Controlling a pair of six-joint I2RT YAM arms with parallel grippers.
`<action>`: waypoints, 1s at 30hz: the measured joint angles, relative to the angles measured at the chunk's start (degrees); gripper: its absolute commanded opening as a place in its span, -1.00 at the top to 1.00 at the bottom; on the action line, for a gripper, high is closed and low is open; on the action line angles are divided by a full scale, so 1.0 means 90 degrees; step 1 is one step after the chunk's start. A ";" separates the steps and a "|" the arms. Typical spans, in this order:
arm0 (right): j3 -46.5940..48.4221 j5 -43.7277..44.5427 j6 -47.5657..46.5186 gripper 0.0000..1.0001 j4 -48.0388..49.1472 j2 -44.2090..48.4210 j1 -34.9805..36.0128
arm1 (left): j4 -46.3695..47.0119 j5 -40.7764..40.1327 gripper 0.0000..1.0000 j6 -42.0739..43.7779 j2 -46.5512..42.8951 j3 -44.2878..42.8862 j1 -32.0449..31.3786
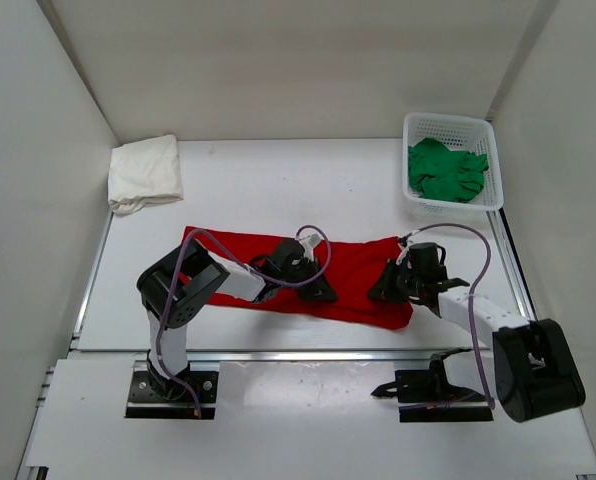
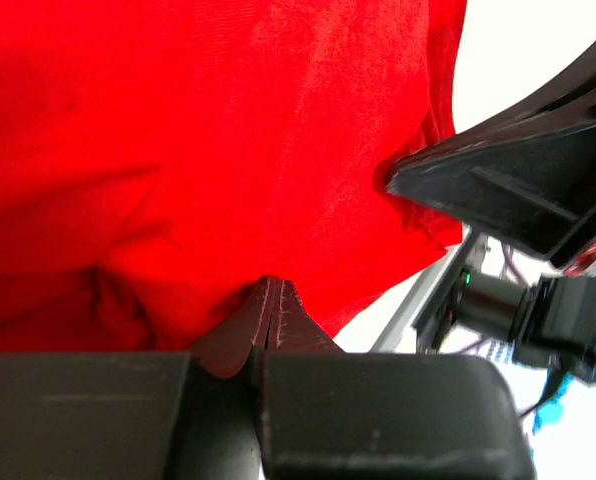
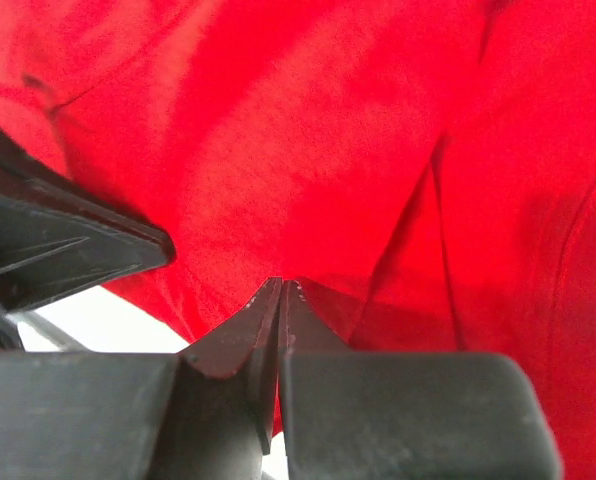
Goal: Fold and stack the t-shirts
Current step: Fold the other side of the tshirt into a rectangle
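Two clamps: our left gripper (image 1: 323, 291) and right gripper (image 1: 384, 290) each pinch the red t-shirt (image 1: 353, 268) by the table's (image 1: 278, 175) near edge.

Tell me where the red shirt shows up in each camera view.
Top: red shirt in the centre, spread left to right.
Left wrist: fills the upper left.
Right wrist: fills most of the frame.
Shared landmark: the left tool, shut on the shirt, seen in all three.

We see a plain red shirt (image 1: 353, 265), a white shirt (image 1: 145, 172) and a green shirt (image 1: 446, 172). The mesh basket (image 1: 448, 118) is white too.
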State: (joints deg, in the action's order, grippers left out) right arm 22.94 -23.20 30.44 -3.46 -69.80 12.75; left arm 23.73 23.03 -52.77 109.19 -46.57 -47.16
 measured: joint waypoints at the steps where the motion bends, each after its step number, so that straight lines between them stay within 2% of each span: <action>1: -0.0070 -0.0007 0.0000 1.00 -0.0073 0.0177 0.0058 | 0.0070 0.0046 0.89 -0.0005 -0.0068 0.0131 -0.0015; 8: -0.0367 -0.0073 -0.0002 0.98 -0.0624 0.1156 0.0566 | 0.0104 0.0401 0.83 -0.0027 -0.0430 0.0474 -0.0114; 11: -0.0386 -0.0066 -0.0017 0.72 -0.0935 0.1413 0.0393 | 0.0100 0.0515 0.79 -0.0029 -0.0522 0.0437 -0.0078; 13: -0.0376 -0.0061 -0.0029 0.46 -0.0913 0.1549 -0.0068 | 0.0073 0.0563 0.78 -0.0051 -0.0573 0.0308 0.0024; 16: -0.0194 -0.0019 -0.0058 0.27 -0.0617 0.1384 -0.0886 | 0.0051 0.0568 0.77 -0.0073 -0.0622 -0.0090 0.0357; 21: 0.0542 -0.0168 -0.0136 0.29 0.0291 -0.0029 -0.1523 | 0.0119 0.0432 0.76 -0.0073 -0.0716 -0.0520 0.1265; 23: 0.0658 -0.0270 -0.0121 0.40 0.0665 -0.0483 -0.1693 | 0.0131 0.0415 0.79 -0.0090 -0.0690 -0.0503 0.1753; 26: 0.0721 -0.0260 -0.0073 0.42 0.0884 -0.0886 -0.1819 | 0.0185 0.0418 0.78 -0.0151 -0.0566 -0.0406 0.2378; 30: 0.0699 -0.0197 -0.0019 0.33 0.1073 -0.0986 -0.1814 | 0.0262 0.0415 0.78 -0.0245 -0.0466 0.0024 0.2929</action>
State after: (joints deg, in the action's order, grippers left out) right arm 29.23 -24.97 30.26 6.20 -78.67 -3.57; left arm 26.09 26.76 -54.98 104.99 -46.35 -20.80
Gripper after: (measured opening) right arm 0.328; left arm 0.108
